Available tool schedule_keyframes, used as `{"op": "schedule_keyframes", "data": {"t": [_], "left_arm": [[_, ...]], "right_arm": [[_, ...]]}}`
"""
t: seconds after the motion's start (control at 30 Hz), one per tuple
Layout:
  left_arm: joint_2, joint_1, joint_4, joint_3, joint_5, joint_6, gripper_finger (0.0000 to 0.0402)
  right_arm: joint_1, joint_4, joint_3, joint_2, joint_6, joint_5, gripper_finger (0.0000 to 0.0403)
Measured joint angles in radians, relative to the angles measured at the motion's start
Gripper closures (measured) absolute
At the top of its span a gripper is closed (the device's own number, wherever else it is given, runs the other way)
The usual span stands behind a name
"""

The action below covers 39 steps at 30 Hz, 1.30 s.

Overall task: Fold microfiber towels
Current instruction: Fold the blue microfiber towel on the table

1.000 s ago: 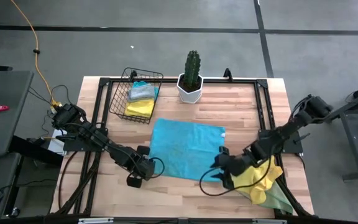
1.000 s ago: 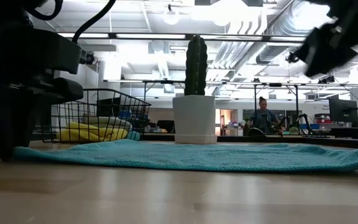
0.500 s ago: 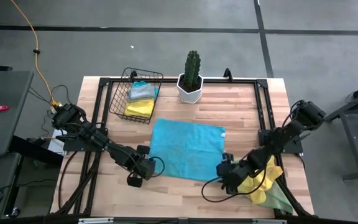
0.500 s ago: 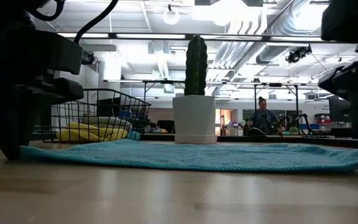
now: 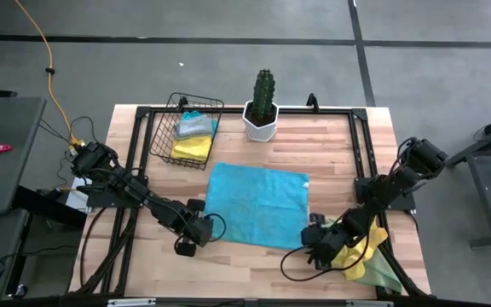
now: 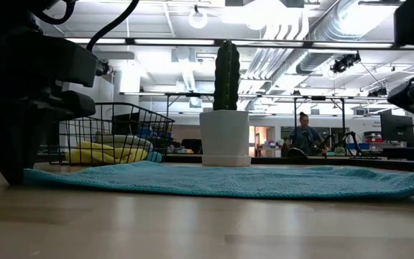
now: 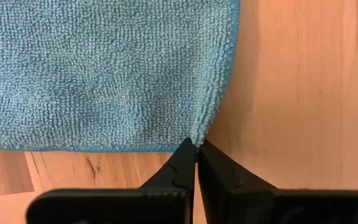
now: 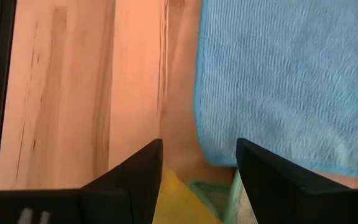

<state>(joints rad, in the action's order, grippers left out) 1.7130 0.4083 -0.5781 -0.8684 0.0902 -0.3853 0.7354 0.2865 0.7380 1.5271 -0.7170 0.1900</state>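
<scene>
- Left gripper (image 7: 196, 147) pinched tight on the 7 o'clock corner of the flat turquoise microfiber towel (image 5: 257, 205), spread mid-table.
- Right gripper (image 8: 197, 162) half open, just off the 5 o'clock corner; that corner lies straight ahead of it.
- Fold axis likely 9-to-3, judging by both arms on the near edge.

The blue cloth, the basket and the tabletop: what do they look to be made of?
The blue cloth looks like soft microfiber: a fuzzy, looped pile with a stitched edge, matte. The basket seems thin dark metal wire, an open grid you can see through. The tabletop looks like pale wood planks with visible grain and a smooth, slightly glossy finish; whether it is solid wood or veneer cannot be told.
</scene>
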Motion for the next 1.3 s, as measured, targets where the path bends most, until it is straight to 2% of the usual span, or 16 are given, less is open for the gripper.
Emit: {"op": "schedule_keyframes", "data": {"t": [0.23, 0.37, 0.57, 0.8, 0.93, 1.3], "left_arm": [[0.000, 0.000, 0.001, 0.000, 0.001, -0.020, 0.0400], [0.000, 0.000, 0.003, 0.000, 0.001, -0.042, 0.0401], [0.000, 0.000, 0.013, 0.001, 0.001, -0.052, 0.0401], [0.000, 0.000, 0.023, 0.002, 0.002, -0.081, 0.0401], [0.000, 0.005, 0.024, 0.002, 0.005, -0.108, 0.0401], [0.000, 0.012, 0.024, 0.001, 0.007, -0.118, 0.0401]], "right_arm": [[0.007, -0.010, 0.000, 0.000, 0.009, 0.027, 0.0207], [0.008, -0.025, 0.000, 0.026, 0.016, 0.027, 0.0224], [0.008, -0.033, -0.001, 0.078, 0.011, -0.005, 0.0285], [0.008, -0.108, -0.001, 0.070, 0.008, -0.001, 0.0361], [0.008, -0.088, -0.001, 0.070, 0.010, -0.027, 0.0397], [-0.018, -0.084, 0.000, 0.070, -0.027, -0.074, 0.0379]]}}
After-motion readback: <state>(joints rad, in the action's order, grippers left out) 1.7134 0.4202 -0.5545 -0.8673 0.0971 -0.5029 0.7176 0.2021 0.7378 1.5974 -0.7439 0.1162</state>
